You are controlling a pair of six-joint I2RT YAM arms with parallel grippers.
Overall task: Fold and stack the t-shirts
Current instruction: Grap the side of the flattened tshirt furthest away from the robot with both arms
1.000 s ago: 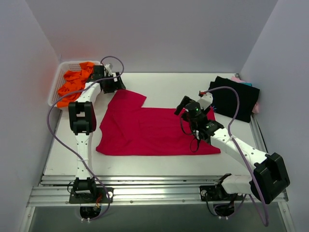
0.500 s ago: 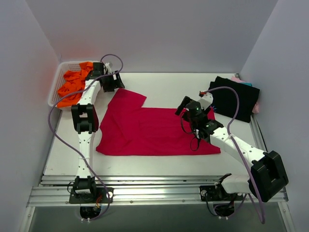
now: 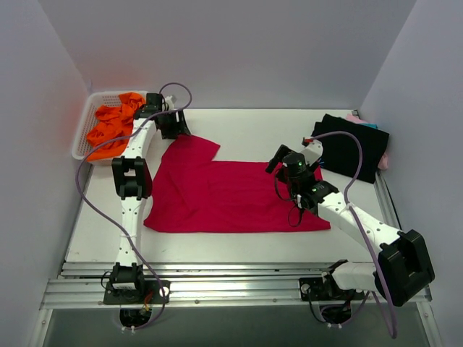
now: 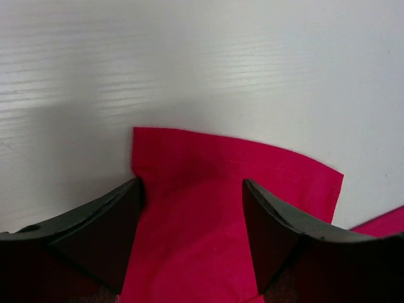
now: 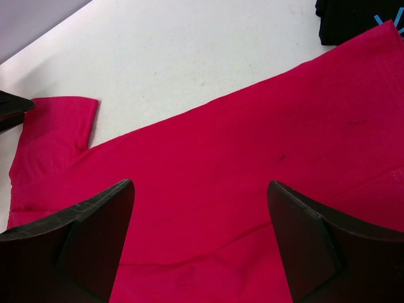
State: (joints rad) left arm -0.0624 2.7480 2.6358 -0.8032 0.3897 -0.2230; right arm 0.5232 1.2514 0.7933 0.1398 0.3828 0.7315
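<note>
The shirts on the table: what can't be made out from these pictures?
- Top view: the pink t-shirt and teal t-shirt show only as slivers; the black t-shirt covers them.
- Right wrist view: the black t-shirt's blue mark runs off the picture's edge.
- Top view: the right arm covers the red t-shirt's far right part.

Red tee (image 3: 231,195): no text
Black tee (image 5: 344,19): small blue mark, unreadable
Basket (image 3: 82,141): no legible label

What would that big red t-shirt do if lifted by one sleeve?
Likely floppy: the red t-shirt lies thin and flat with soft creases, so it should sag and drape. Probably light, being thin cloth. The sleeve framed by the open left gripper may bunch when pinched.
</note>
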